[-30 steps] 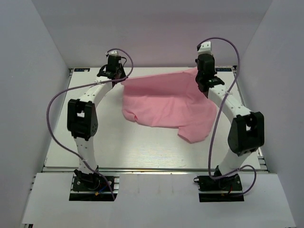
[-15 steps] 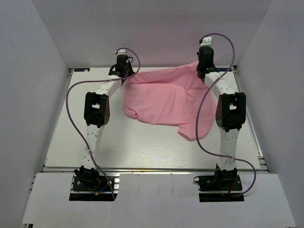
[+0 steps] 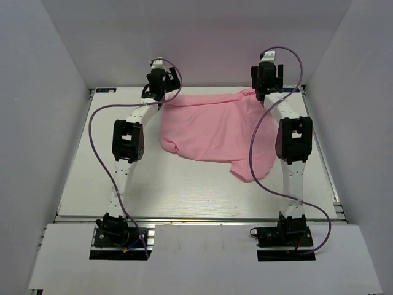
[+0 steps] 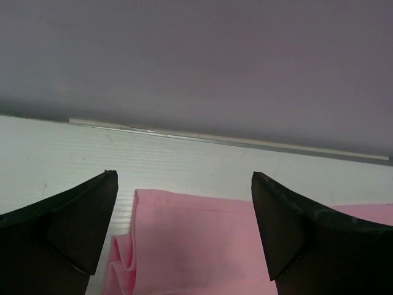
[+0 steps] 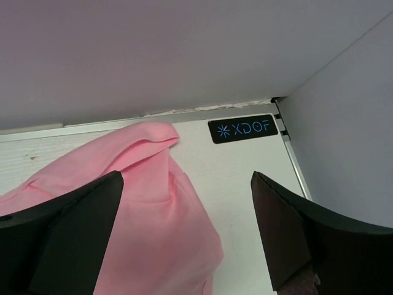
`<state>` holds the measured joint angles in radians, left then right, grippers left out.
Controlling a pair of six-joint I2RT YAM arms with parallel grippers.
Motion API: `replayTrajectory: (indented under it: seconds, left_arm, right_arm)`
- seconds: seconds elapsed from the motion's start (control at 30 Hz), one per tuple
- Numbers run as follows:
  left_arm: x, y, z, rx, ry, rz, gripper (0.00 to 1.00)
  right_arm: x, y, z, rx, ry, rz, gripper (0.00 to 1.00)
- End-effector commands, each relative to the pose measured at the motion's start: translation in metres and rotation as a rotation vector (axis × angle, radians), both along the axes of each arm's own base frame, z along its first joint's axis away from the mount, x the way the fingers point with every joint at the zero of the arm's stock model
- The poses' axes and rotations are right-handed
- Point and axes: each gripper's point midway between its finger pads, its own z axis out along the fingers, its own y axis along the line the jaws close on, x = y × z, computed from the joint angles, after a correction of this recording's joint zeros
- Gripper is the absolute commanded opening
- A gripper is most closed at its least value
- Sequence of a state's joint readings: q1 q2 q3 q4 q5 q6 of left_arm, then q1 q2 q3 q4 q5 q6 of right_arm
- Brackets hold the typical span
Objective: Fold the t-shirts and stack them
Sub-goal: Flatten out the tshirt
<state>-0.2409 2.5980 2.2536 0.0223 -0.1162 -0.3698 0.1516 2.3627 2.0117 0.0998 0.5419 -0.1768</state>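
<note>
The pink t-shirt [image 3: 212,132] lies spread on the far half of the white table, one sleeve reaching toward the front right. My left gripper [image 3: 161,83] hovers open over its far left corner; in the left wrist view the hem corner [image 4: 190,243] lies flat on the table between the wide-apart fingers, untouched. My right gripper [image 3: 266,77] is open above the far right corner. In the right wrist view a rumpled peak of the t-shirt [image 5: 141,184] sits below the left finger [image 5: 67,239], free of the jaws.
The back wall [image 3: 202,43] stands close behind both grippers. A black XDOF label [image 5: 242,128] marks the table's far right corner, next to the right wall [image 5: 344,141]. White table [image 3: 184,190] lies in front of the cloth.
Both grippers opened and let go of the t-shirt's far corners. The cloth, held raised a second ago, has dropped and lies on the table. Both arms reached farther toward the back wall.
</note>
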Motion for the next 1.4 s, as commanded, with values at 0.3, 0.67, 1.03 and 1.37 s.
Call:
replayTrajectory:
  seconds: [0.3, 0.67, 1.03, 1.37]
  left_arm:
    - [-0.146, 0.017, 0.095, 0.160, 0.189, -0.143, 1.00]
    - [-0.318, 0.038, 0.008, 0.109, 0.524, -0.241, 1.00]
    - [-0.338, 0.004, -0.026, 0.129, 0.471, -0.370, 1.00]
    - [-0.329, 0.017, -0.048, 0.326, 0.534, -0.183, 0.98]
  right_arm:
    - [-0.121, 0.028, 0.059, 0.315, 0.209, 0.092, 0.90]
    - [-0.300, 0.071, -0.016, 0.596, 0.564, 0.239, 0.90]
    - [-0.360, 0.077, -0.024, 0.680, 0.560, 0.274, 0.90]
    - [-0.367, 0.067, -0.018, 0.668, 0.505, 0.228, 0.90]
